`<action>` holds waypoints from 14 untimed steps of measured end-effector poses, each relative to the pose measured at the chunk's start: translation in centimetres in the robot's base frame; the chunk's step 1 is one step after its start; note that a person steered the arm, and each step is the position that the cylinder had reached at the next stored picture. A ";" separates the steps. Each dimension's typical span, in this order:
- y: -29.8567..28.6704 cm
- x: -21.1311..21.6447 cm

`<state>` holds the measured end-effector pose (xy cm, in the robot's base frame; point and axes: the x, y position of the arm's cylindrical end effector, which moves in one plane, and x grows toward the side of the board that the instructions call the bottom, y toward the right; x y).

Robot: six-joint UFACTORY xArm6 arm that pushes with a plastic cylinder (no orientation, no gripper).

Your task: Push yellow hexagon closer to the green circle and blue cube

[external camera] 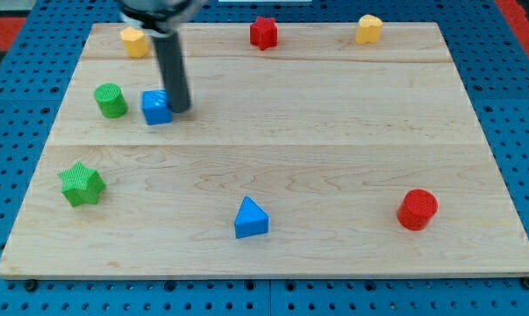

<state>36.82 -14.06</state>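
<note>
The green circle (110, 100) stands at the board's left. The blue cube (156, 107) sits just to its right. My tip (181, 109) rests on the board against the blue cube's right side; the rod rises toward the view's top. A yellow block with a hexagon-like outline (134, 41) sits at the top left, above the green circle and blue cube and left of the rod. A second yellow block (368, 29) sits at the top right; I cannot make out its shape.
A red star (263, 32) sits at the top middle. A green star (81, 184) is at the lower left, a blue triangle (251, 219) at the bottom middle and a red circle (417, 209) at the lower right. The wooden board (334, 132) lies on a blue pegboard.
</note>
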 end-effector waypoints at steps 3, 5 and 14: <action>0.3 -15.5; -4.9 -15.3; -6.0 -3.6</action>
<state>33.24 -20.06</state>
